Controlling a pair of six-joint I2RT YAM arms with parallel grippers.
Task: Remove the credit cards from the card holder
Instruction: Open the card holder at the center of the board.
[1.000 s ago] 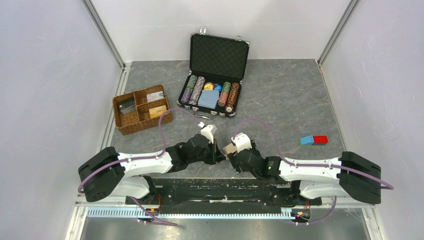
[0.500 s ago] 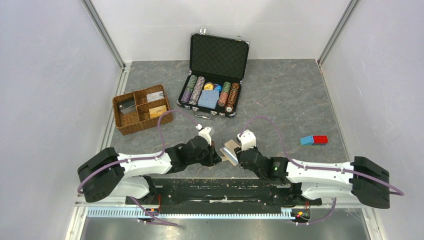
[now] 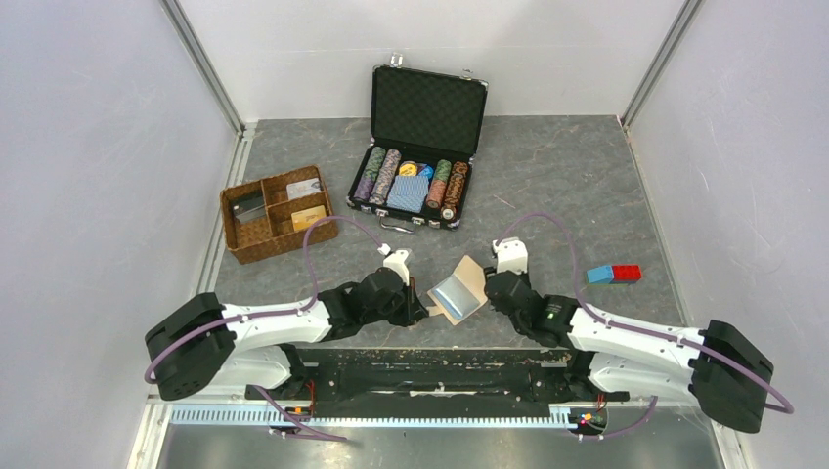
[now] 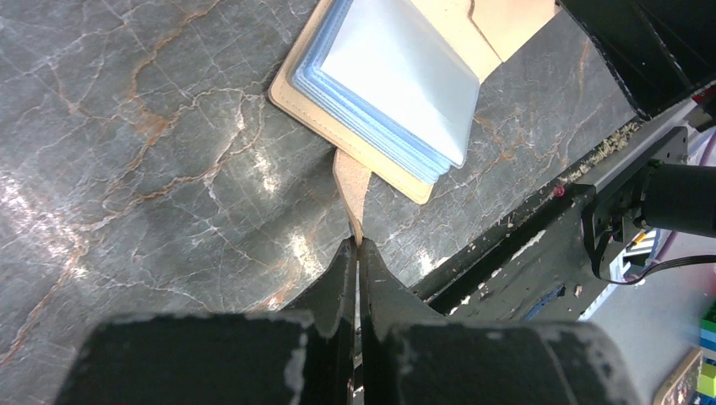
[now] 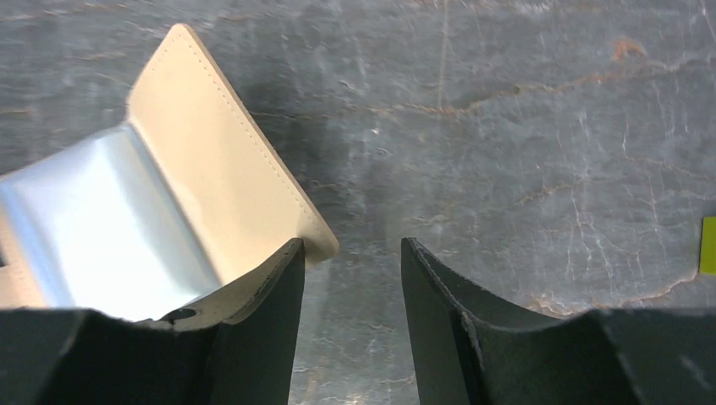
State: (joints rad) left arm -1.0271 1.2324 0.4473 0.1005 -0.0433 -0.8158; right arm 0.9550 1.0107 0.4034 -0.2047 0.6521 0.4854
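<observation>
The tan card holder (image 3: 459,291) lies open on the table between my two grippers, its pale blue-grey pockets (image 4: 397,93) facing up. My left gripper (image 4: 357,245) is shut on its small strap tab (image 4: 350,181), close to the table's near edge. My right gripper (image 5: 350,245) is open with nothing between its fingers. The tan flap (image 5: 211,177) stands tilted up against the outer side of its left finger. I cannot tell whether any credit cards sit inside the pockets. Three flat cards (image 3: 304,188) lie in the wicker tray.
A brown wicker divided tray (image 3: 279,237) stands at the left. An open black case (image 3: 430,107) with poker chips and a blue deck stands at the back middle. A blue and a red brick (image 3: 614,274) lie at the right. The black rail (image 3: 430,366) runs along the near edge.
The right gripper has moved right and away from the left one, its jaws narrowing, and the card holder's flap has swung open. The left gripper has stayed shut on the strap tab.
</observation>
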